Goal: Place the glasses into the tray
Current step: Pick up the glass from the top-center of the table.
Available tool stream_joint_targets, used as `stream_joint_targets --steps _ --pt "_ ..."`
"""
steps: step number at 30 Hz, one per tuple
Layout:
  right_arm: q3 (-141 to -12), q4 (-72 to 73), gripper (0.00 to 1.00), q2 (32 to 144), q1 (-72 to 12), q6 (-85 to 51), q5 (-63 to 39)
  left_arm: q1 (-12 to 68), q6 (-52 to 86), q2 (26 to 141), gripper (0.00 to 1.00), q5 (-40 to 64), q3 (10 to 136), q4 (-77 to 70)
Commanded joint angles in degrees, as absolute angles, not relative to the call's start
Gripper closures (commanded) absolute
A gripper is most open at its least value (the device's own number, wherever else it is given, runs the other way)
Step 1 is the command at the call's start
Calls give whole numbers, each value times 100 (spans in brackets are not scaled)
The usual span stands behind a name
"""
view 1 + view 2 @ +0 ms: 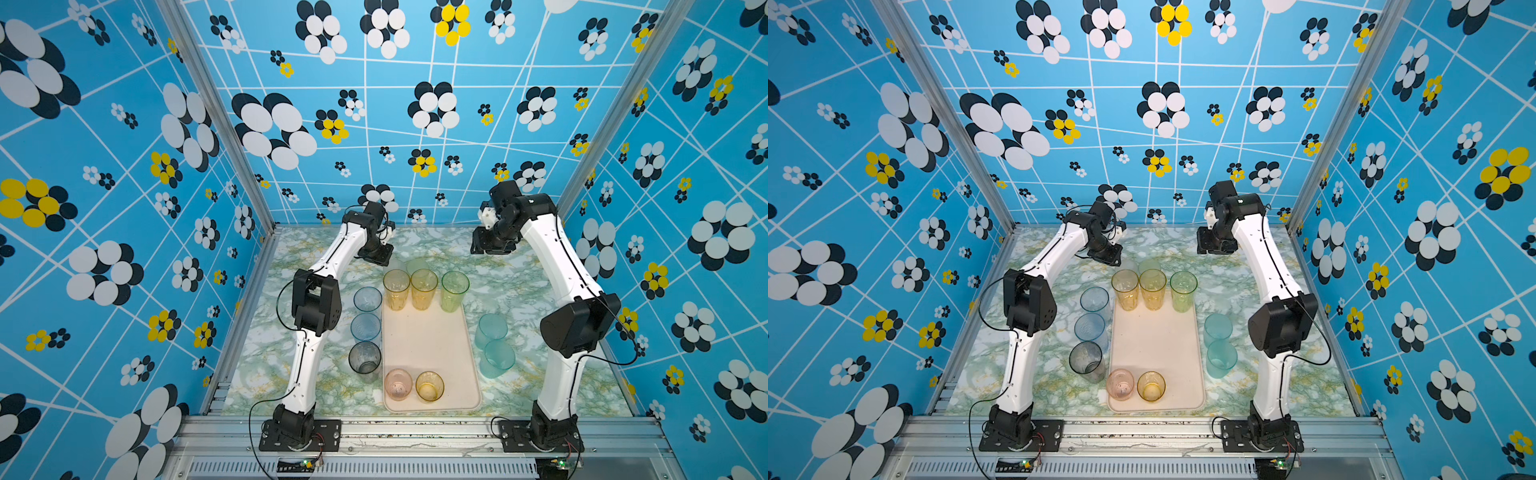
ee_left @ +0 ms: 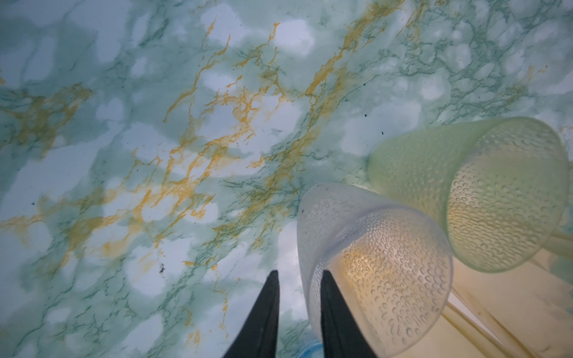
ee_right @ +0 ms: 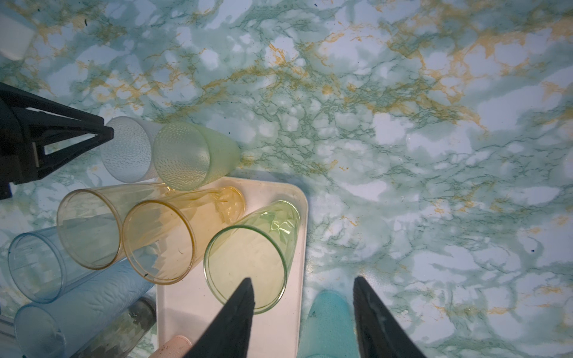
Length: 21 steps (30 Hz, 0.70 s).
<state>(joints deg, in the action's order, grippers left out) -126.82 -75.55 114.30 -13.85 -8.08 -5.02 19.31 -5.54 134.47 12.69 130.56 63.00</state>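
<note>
The cream tray [image 1: 430, 345] lies mid-table. Two tall yellow-amber glasses [image 1: 397, 289], a tall green glass [image 1: 455, 289], a short pink glass [image 1: 398, 384] and a short amber glass [image 1: 429, 385] stand on it. A short clear dimpled glass [image 2: 387, 263] and a pale green glass [image 2: 496, 201] stand on the table just beyond the tray's far end. My left gripper [image 2: 299, 277] is narrowly open at the clear glass's rim, its wall between the fingers, with a gap showing. My right gripper [image 3: 304, 285] hangs open over the table by the tray's far right corner, holding nothing.
Two blue glasses [image 1: 368, 299] and a grey glass [image 1: 365, 357] line the tray's left side on the marbled table. Two teal glasses [image 1: 494, 343] stand to its right. Patterned blue walls close in the back and both sides.
</note>
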Motion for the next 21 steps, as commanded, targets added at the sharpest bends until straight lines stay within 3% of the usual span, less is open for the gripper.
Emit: stream_joint_targets --steps 1,21 --pt "-12504 -7512 46 11323 -1389 -694 -439 1998 -657 13605 77 1187 13236 6513" --pt "-11788 -7190 46 10921 -1273 -668 -461 2092 -711 13834 89 970 13634 6750"
